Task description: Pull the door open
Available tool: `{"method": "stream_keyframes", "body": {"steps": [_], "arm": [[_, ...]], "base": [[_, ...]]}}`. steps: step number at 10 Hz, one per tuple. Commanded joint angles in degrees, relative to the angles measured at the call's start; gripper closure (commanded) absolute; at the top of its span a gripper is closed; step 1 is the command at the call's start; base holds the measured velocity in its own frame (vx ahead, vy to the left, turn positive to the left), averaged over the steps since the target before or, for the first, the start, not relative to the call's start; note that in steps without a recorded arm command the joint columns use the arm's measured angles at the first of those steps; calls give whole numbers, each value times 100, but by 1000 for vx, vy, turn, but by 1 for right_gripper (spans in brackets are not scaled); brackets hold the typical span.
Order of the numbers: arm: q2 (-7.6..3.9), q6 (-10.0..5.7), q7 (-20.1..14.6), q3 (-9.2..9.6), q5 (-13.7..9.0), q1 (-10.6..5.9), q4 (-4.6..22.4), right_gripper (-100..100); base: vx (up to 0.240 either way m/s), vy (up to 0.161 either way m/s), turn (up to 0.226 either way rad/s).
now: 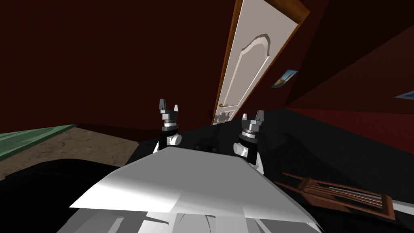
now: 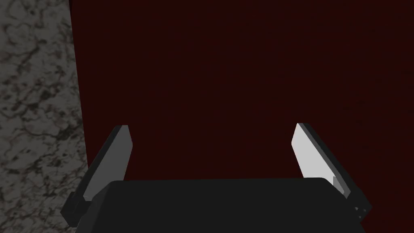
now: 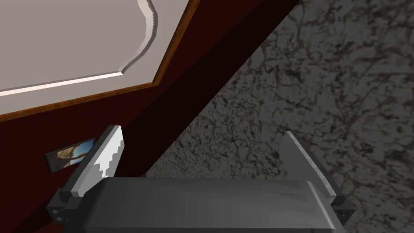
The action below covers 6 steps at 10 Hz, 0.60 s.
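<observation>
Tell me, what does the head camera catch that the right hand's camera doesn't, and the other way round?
Head camera's extras: the brass door handle, the left gripper, open, and a slatted wooden frame low on the robot's right. Right wrist camera's extra: a grey marbled surface beyond the dark red wall. Shared: the white panelled door, the small picture hanging beside it, and the right gripper, open.

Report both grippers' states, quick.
Left gripper: open, holding nothing.
Right gripper: open, holding nothing.

Left hand [image 1: 168,108] and right hand [image 1: 253,116] raised, fingers spread.
</observation>
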Motion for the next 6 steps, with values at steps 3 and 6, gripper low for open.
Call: {"method": "stream_keyframes", "body": {"steps": [3,6], "arm": [[-118,-64,-59,13,-22,-121,416,-100],[-226,-125,-115,24,-42,-235,810,-100]], "base": [[73,-38,87],[79,-43,79]]}}
